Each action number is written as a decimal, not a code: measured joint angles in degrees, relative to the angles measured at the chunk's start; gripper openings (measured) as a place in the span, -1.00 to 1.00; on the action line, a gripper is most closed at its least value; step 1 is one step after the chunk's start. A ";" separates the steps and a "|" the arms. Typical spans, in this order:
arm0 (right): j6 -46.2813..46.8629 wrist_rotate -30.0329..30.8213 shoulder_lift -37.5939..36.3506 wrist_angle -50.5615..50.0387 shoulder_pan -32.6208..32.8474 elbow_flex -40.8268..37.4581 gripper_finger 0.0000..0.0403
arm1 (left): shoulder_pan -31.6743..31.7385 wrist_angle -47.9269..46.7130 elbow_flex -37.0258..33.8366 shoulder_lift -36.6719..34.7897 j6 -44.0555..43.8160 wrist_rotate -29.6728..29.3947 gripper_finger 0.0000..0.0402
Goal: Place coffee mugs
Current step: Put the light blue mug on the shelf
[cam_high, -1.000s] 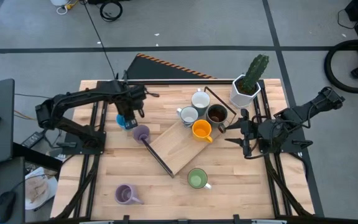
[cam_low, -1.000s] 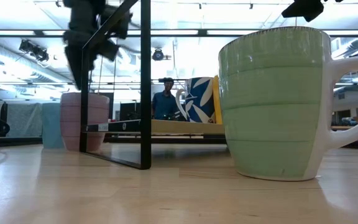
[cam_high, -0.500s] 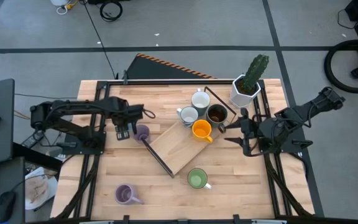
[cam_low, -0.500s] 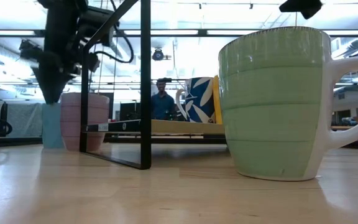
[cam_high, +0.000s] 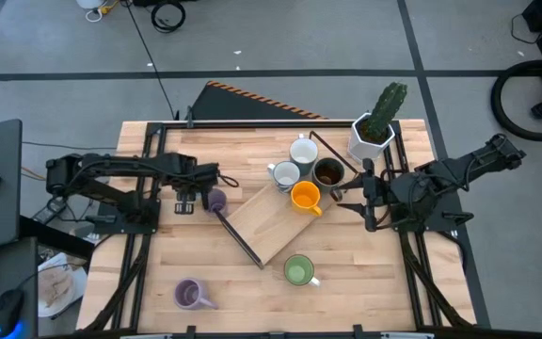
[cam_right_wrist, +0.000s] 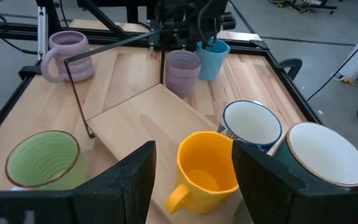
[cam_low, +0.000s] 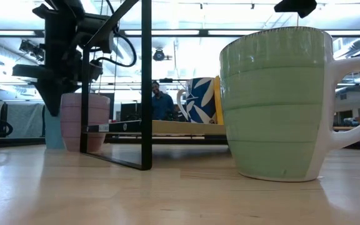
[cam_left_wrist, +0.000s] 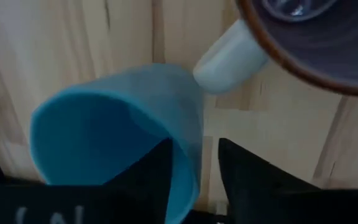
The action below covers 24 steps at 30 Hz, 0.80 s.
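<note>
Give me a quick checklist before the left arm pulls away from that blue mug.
1. Blue mug standing upright on the table: ok.
2. Left tool open: ok.
3. Left tool clear of the mug: not ok; its fingers straddle the mug wall, so a sideways pull would likely tip it. Lift first.
4. Gap between the blue mug and the lilac mug beside it: cannot tell; the lilac mug's handle sits right at the blue mug's outer wall.
5. Right tool out of the way: ok; it is open and empty by the orange mug, across the board.
</note>
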 joint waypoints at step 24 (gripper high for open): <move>-5.49 -7.05 0.00 2.89 -9.87 0.02 0.07 | 8.37 -1.76 10.88 0.07 -1.51 5.56 -0.89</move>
